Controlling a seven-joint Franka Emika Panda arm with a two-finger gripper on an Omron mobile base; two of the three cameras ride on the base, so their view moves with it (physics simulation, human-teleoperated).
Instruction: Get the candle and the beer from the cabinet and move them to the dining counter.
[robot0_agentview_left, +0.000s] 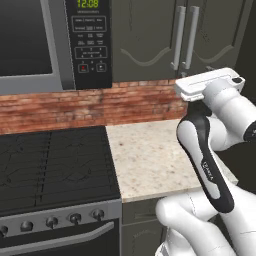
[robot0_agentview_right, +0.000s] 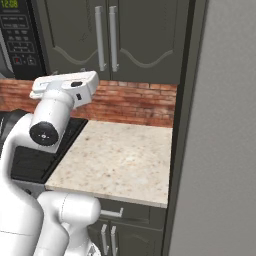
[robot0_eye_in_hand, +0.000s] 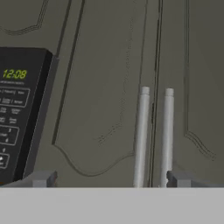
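The end effector (robot0_eye_in_hand: 107, 179), released and empty, faces the shut cabinet (robot0_eye_in_hand: 109, 87) handles (robot0_eye_in_hand: 141, 135) at frame centre, apparently to open its doors.

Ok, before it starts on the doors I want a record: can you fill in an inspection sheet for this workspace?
Surface: beige counter slab, bare.
Job's things: cabinet, both doors shut; handles side by side at the centre seam. Candle, beer: nothing seen.
Clutter: nothing seen.
Grippers: tool open, holding nothing, facing the cabinet handles, not touching.
Cables: nothing seen.
Surroundings: microwave, black stove, brick backsplash, tall grey panel beside the counter.
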